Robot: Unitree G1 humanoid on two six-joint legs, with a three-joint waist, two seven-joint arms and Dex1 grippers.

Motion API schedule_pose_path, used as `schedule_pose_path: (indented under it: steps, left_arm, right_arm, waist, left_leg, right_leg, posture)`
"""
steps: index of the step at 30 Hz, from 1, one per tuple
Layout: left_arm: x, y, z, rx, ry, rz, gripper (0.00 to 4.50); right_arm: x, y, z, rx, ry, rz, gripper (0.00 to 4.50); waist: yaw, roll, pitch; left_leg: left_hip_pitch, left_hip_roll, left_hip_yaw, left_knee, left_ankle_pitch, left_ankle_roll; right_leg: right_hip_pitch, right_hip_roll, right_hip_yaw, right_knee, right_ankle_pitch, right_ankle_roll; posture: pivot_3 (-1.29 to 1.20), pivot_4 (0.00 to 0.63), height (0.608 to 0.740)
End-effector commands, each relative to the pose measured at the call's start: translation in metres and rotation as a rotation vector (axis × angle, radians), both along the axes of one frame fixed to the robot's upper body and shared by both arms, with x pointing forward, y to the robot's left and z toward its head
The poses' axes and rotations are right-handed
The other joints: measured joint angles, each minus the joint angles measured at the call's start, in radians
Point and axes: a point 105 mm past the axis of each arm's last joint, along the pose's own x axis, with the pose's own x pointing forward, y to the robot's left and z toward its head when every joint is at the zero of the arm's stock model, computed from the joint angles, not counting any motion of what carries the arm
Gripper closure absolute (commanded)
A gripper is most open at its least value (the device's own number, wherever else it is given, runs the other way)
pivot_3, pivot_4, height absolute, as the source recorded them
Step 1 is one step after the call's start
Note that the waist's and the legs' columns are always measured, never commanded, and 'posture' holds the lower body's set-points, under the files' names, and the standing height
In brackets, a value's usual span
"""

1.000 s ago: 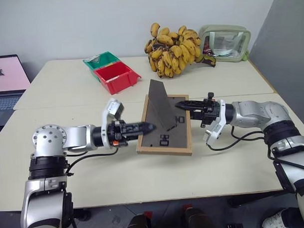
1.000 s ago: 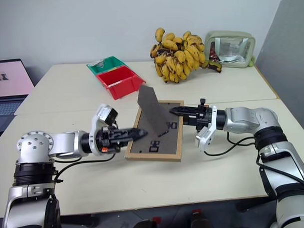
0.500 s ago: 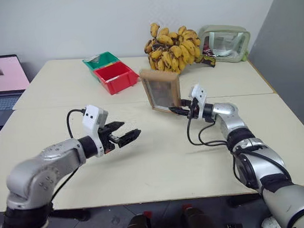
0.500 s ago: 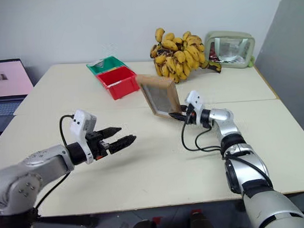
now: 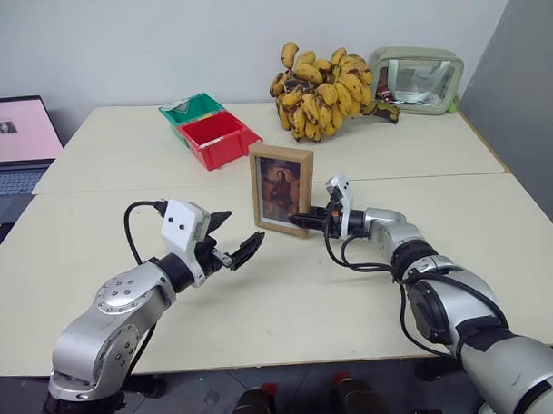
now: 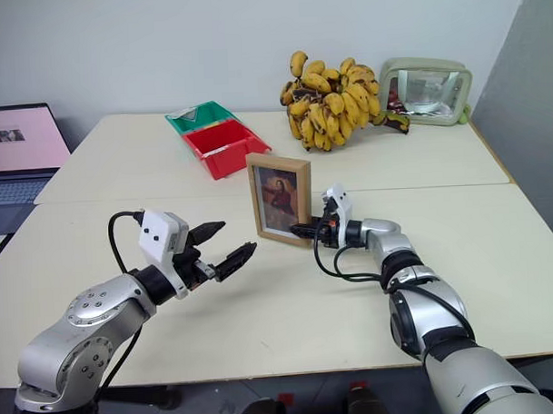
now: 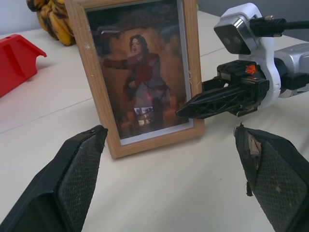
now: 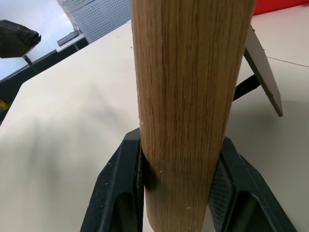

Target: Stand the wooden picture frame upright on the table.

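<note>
Cream table [image 5: 289, 306] is carrying the wooden picture frame [image 5: 282, 189], standing upright just in front of the red bin [image 5: 220, 139]. Right gripper [image 5: 300, 222] is pinching the frame's lower right edge; left gripper [image 5: 237, 238] is hovering wide, left of the frame.

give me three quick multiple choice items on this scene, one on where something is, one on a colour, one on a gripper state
1. The bunch of bananas lies
A. beside the clear pouch
B. inside the red bin
C. on the laptop

2. The bin touching the red bin is
A. blue
B. green
C. yellow

3. The right gripper is
A. open, clear of everything
B. shut on the wooden picture frame
C. holding a banana

Answers: 1 A, both at the table's far edge. 2 B, green bin behind it. 3 B, fingers clamp the frame's side.
</note>
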Motion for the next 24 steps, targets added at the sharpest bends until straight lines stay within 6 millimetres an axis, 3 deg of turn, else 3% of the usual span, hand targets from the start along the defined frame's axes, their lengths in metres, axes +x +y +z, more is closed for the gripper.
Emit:
schedule_pose_path:
  steps: [1, 7, 10, 13, 16, 21, 24]
  left_arm:
    - [0.001, 0.0, 0.007, 0.009, -0.044, -0.014, 0.0]
    - [0.007, 0.0, 0.005, 0.011, -0.044, -0.025, 0.0]
    - [0.011, 0.01, 0.004, 0.025, -0.041, -0.019, 0.0]
    - [0.014, 0.019, 0.0, 0.037, -0.023, -0.018, 0.0]
    - [0.02, 0.026, 0.002, 0.034, -0.004, -0.022, 0.0]
    - [0.041, 0.043, 0.032, 0.039, 0.014, -0.061, 0.0]
    - [0.049, 0.047, 0.057, 0.021, 0.028, -0.145, 0.0]
  right_arm:
    - [0.002, -0.006, 0.002, 0.015, 0.012, -0.017, 2.12]
    - [-0.002, -0.029, -0.013, -0.076, -0.012, -0.016, 0.83]
    - [-0.012, -0.071, -0.027, -0.228, -0.08, 0.011, 0.11]
    - [-0.024, -0.101, -0.026, -0.334, -0.182, 0.02, 0.05]
    - [-0.031, -0.11, 0.001, -0.31, -0.225, -0.018, 0.05]
    - [-0.058, -0.098, 0.081, -0.166, -0.275, -0.065, 0.05]
    - [-0.067, -0.095, 0.095, -0.169, -0.277, -0.078, 0.05]
  waist:
    - [0.0, 0.0, 0.0]
    - [0.002, 0.0, 0.0]
    - [0.004, 0.0, 0.0]
    - [0.013, 0.0, 0.0]
    - [0.014, 0.0, 0.0]
    - [0.0, 0.002, 0.001]
    - [0.0, 0.002, 0.001]
  left_leg:
    - [0.0, 0.0, 0.0, 0.0, 0.0, 0.0]
    - [0.0, 0.0, 0.0, 0.0, 0.0, 0.0]
    - [0.0, 0.0, 0.0, 0.0, 0.0, 0.0]
    - [0.0, -0.001, -0.001, 0.001, 0.0, 0.0]
    - [0.0, -0.001, -0.002, 0.001, 0.0, 0.0]
    - [0.0, 0.002, -0.003, 0.0, 0.0, 0.0]
    - [-0.001, 0.002, -0.003, 0.0, 0.0, 0.0]
  right_leg:
    - [0.0, 0.001, 0.0, 0.0, 0.0, 0.0]
    - [0.0, 0.002, 0.0, 0.0, 0.0, 0.0]
    - [0.0, 0.002, 0.0, 0.0, 0.0, 0.0]
    - [0.003, 0.001, -0.002, -0.002, 0.0, 0.0]
    - [0.004, 0.001, -0.002, -0.004, 0.0, 0.0]
    - [0.001, 0.0, -0.001, 0.0, 0.0, 0.0]
    - [0.0, 0.005, -0.002, 0.0, 0.0, 0.0]
  posture:
    - [0.0, 0.15, 0.74]
    - [0.0, 0.15, 0.74]
    - [0.0, 0.15, 0.74]
    - [0.0, 0.15, 0.74]
    - [0.0, 0.15, 0.74]
    - [0.0, 0.15, 0.74]
    - [0.0, 0.15, 0.74]
